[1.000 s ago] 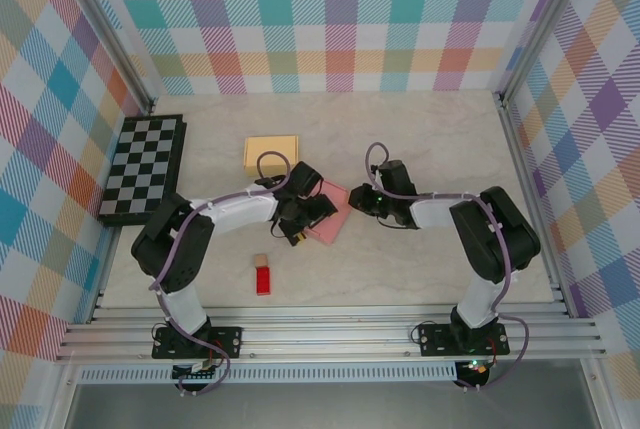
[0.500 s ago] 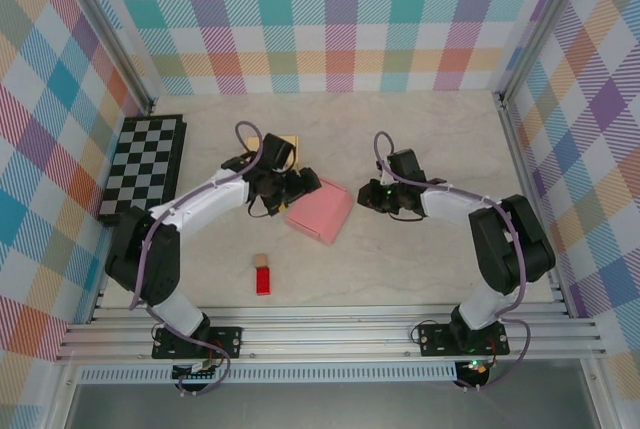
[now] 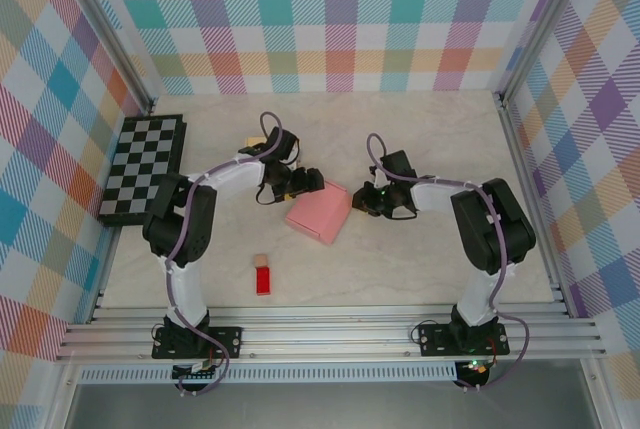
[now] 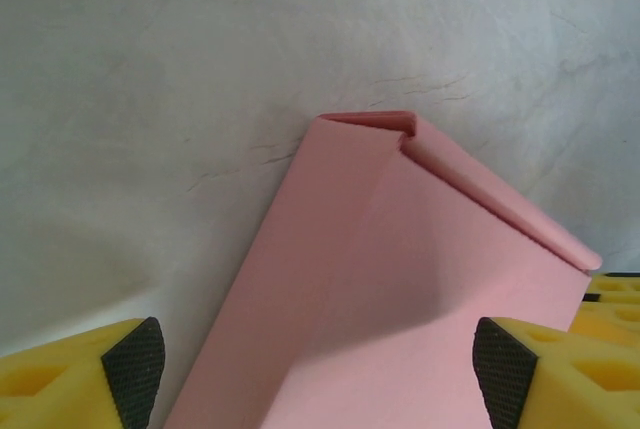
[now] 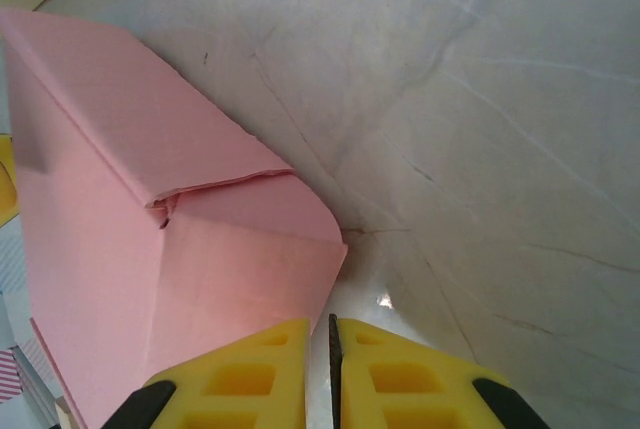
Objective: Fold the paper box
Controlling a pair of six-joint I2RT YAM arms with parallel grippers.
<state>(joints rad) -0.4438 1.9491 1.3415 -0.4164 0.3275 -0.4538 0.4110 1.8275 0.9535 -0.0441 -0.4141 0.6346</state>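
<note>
Pink paper box (image 3: pixel 320 214), b/w checkerboard (image 3: pixel 142 167), red block (image 3: pixel 263 280), multicolour plaid walls (image 3: pixel 340 19).

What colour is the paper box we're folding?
Plain pink; the paper box shows best in the left wrist view.

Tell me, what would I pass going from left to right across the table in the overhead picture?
chessboard → red block → pink paper box → right tool
</note>
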